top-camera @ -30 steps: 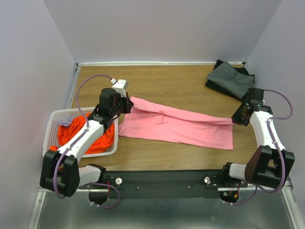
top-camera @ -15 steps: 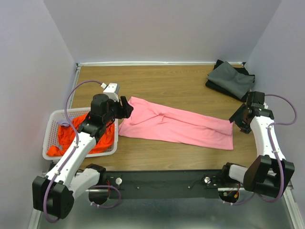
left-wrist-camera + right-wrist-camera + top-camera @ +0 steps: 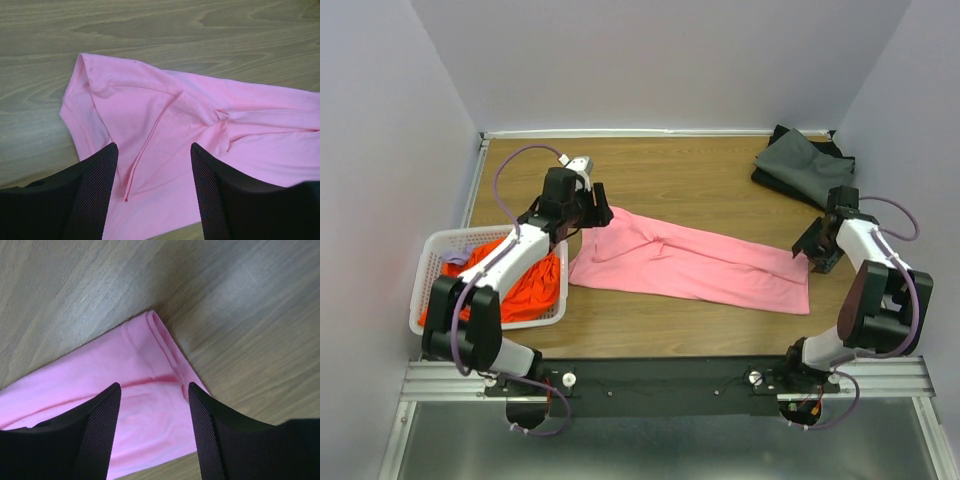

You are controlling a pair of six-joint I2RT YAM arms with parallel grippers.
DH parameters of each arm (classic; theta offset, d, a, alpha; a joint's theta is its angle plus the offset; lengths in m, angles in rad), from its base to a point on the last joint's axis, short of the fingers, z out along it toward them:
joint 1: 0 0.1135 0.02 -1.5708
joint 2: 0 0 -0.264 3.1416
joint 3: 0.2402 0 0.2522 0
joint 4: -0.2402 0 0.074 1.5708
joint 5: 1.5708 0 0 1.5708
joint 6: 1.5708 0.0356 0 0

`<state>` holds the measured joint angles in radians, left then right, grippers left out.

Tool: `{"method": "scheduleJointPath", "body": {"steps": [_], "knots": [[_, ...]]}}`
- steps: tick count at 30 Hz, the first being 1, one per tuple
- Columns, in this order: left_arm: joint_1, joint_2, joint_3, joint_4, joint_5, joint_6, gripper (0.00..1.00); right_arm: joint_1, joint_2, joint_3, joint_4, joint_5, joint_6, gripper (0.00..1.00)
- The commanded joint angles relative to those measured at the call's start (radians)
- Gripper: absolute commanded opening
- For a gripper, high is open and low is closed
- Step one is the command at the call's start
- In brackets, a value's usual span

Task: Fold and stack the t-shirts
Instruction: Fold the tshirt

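Observation:
A light pink t-shirt (image 3: pixel 690 262) lies folded into a long band across the wooden table. My left gripper (image 3: pixel 597 208) hovers open over its left end, where a sleeve and a fold seam show in the pink cloth (image 3: pixel 165 120). Nothing is between its fingers (image 3: pixel 95 190). My right gripper (image 3: pixel 812 247) is open above the right end, over the pink hem corner (image 3: pixel 155 365). An orange t-shirt (image 3: pixel 510 280) is heaped in the basket. Dark grey t-shirts (image 3: pixel 805 165) lie stacked at the far right corner.
A white slotted basket (image 3: pixel 430 262) stands at the left edge of the table. Grey walls close in the table at the back and both sides. A black rail (image 3: pixel 660 375) runs along the near edge between the arm bases.
Both grippers have let go of the pink shirt's ends and now stand open. The left arm stayed over the left end. The shirt has settled flat.

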<state>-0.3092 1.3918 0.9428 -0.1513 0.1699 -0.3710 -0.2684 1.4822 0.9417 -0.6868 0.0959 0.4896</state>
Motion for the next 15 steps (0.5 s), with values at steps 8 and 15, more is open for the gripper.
{"method": "scheduleJointPath", "body": {"steps": [8, 15], "knots": [[-0.011, 0.315, 0.123, 0.021, 0.005, -0.036, 0.68, 0.0, 0.159, 0.029, 0.125, -0.002, -0.013, 0.52], [-0.011, 0.443, 0.162, 0.006, -0.012, -0.032, 0.68, -0.002, 0.247, 0.045, 0.156, -0.022, -0.014, 0.43]]}}
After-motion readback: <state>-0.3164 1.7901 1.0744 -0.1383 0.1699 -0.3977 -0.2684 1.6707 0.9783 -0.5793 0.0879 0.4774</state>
